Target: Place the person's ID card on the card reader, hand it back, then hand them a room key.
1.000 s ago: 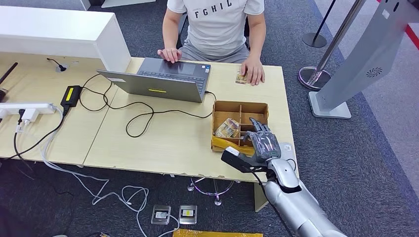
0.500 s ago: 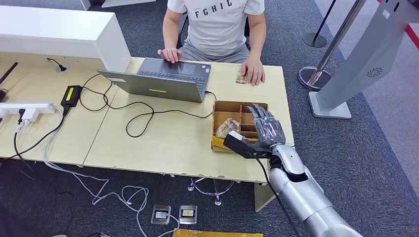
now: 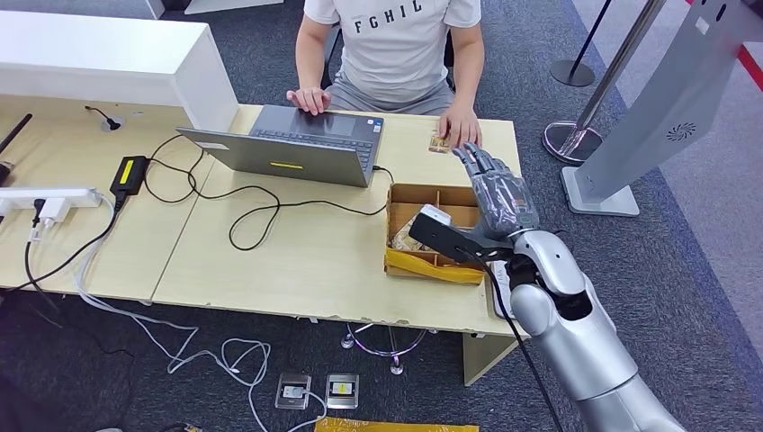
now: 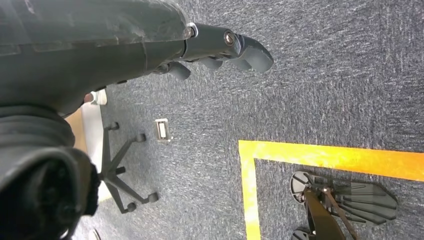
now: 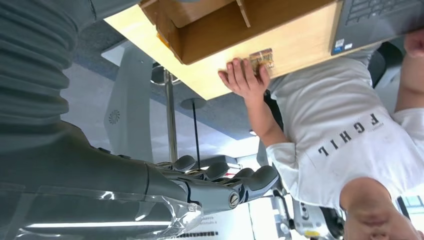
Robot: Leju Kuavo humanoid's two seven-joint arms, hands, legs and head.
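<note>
My right robot hand has moved up above the box, open and empty, well short of the card under the person's hand on the counter. I can't grab it yet.

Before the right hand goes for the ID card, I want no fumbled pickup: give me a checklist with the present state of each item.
1. Right hand holds nothing, fingers apart: ok.
2. ID card lies flat on the table: ok.
3. Card free to take: not ok, the person's hand touches it.
4. Right hand past the cardboard box: not ok, it hangs above the box.
5. Left hand holds nothing: ok.
</note>
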